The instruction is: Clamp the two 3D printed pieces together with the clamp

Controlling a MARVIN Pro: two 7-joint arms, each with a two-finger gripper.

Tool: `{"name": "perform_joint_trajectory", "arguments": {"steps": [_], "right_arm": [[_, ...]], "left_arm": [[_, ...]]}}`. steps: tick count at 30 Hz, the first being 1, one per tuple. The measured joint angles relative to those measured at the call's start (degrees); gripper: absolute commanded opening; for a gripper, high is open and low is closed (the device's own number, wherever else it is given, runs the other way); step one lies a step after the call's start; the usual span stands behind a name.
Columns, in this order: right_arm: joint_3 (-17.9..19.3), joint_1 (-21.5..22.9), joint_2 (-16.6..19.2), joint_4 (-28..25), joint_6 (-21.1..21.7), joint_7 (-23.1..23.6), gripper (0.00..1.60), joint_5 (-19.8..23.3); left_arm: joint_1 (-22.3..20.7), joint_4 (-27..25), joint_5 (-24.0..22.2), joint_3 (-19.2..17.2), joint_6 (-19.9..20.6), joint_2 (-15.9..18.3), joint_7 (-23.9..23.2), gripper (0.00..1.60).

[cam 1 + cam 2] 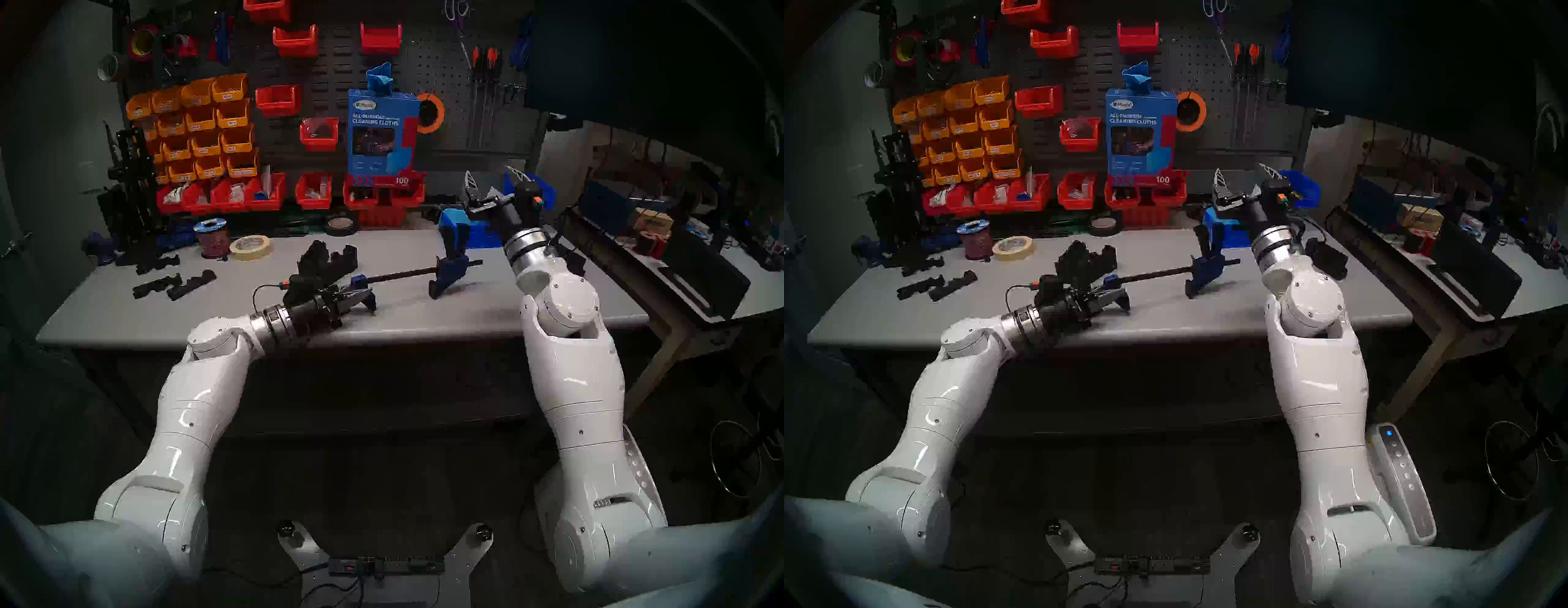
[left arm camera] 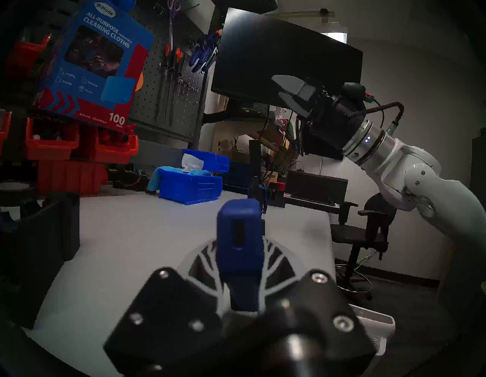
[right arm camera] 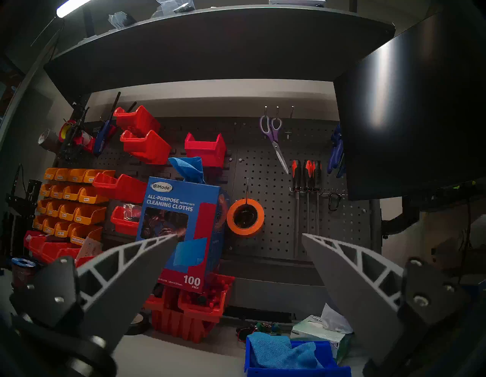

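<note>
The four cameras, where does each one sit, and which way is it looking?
Head left: high, looking down at the workbench; both arms, clamp bar in left gripper.
Head right: nearly the same.
Left wrist: low over the bench, looking along the clamp's blue jaw toward the open right gripper.
Right wrist: raised, facing the pegboard; its fingers apart.
Shared: cleaning cloths box.

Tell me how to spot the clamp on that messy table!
Find the grey table, then the long black bar across its middle. That is the clamp: blue at both ends, with the left tool gripping one end. The black pieces behind it have no blue.
</note>
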Motion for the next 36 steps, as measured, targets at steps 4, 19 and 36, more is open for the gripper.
{"name": "perform_joint_trajectory", "arguments": {"steps": [4,19,36], "right_arm": [[0.00,0.00,0.00,0.00,0.00,0.00,1.60,0.00],[0.00,0.00,0.00,0.01,0.00,0.00,1.60,0.00],[0.00,0.00,0.00,0.01,0.00,0.00,1.60,0.00]], "left_arm": [[0.23,-0.27,-0.06,-0.49,0.57,0.28,-0.42,0.00],[1.14,-0.96,-0.32,-2.91,1.93,1.27,-1.70,0.00],[2.12,-1.32,-0.58,-5.53,1.91,2.30,-3.15,0.00]]}}
